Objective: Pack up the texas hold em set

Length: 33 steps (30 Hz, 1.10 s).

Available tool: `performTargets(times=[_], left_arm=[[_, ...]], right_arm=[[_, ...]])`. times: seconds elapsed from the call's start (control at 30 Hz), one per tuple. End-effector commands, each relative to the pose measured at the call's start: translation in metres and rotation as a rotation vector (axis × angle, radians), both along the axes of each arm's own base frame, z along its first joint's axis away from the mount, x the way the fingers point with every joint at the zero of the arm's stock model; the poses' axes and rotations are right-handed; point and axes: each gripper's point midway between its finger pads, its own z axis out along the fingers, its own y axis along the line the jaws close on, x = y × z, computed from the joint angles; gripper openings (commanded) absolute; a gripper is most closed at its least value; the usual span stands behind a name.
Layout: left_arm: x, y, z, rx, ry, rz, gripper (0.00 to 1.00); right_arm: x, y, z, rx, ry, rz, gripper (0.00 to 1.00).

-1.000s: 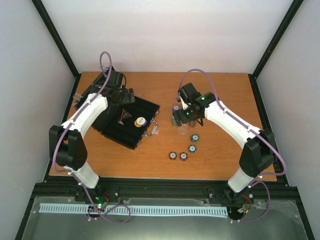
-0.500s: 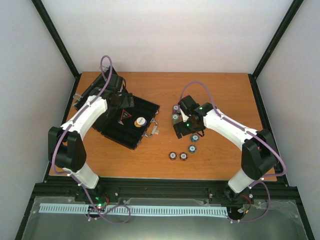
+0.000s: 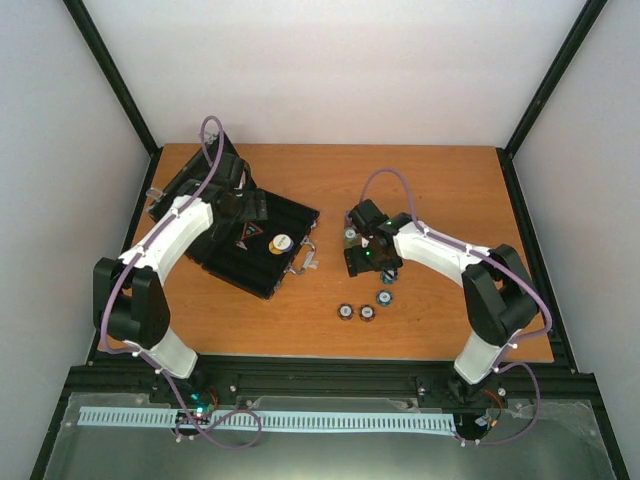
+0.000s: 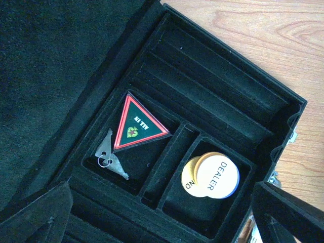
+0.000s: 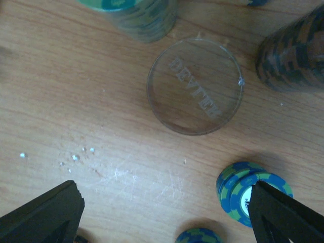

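Standing between white walls (image 3: 330, 70), the wooden desk (image 3: 450, 180) carried the open case (image 3: 255, 250) at left, chip stacks (image 3: 345, 312) at right. Left pincer (image 3: 243, 205) and right pincer (image 5: 164, 200) gaped wide, empty; the right had drawn nearer, over the clear disc (image 5: 195, 86).

An orange-brown wooden table (image 3: 440, 180) sits inside plain white walls (image 3: 340, 70), with black frame posts (image 3: 112, 75) running up the corners. Along its near edge lies a black rail (image 3: 330, 378), and nearer still a white slotted strip (image 3: 300, 421) (over a grey metal surface (image 3: 400, 455)). Close up, a few white specks (image 5: 76, 157) and faint scratches (image 5: 121, 174) mark the wood grain.
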Motion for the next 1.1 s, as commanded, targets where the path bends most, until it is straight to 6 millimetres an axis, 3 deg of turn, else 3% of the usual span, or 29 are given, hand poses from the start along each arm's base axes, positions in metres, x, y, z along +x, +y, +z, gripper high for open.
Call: performTargets(times=[0.0, 0.57, 1.07], left_arm=[[-0.002, -0.004, 0.016, -0.039, -0.035, -0.020, 1.00], [-0.008, 0.003, 0.018, -0.016, -0.050, -0.010, 1.00], [-0.006, 0.004, 0.017, -0.001, -0.045, -0.010, 1.00]], right_arm=[[0.016, 0.000, -0.001, -0.025, -0.070, -0.049, 0.90], [0.036, 0.008, -0.030, -0.039, -0.118, -0.027, 0.84], [0.049, 0.001, -0.056, -0.082, -0.188, -0.052, 0.84]])
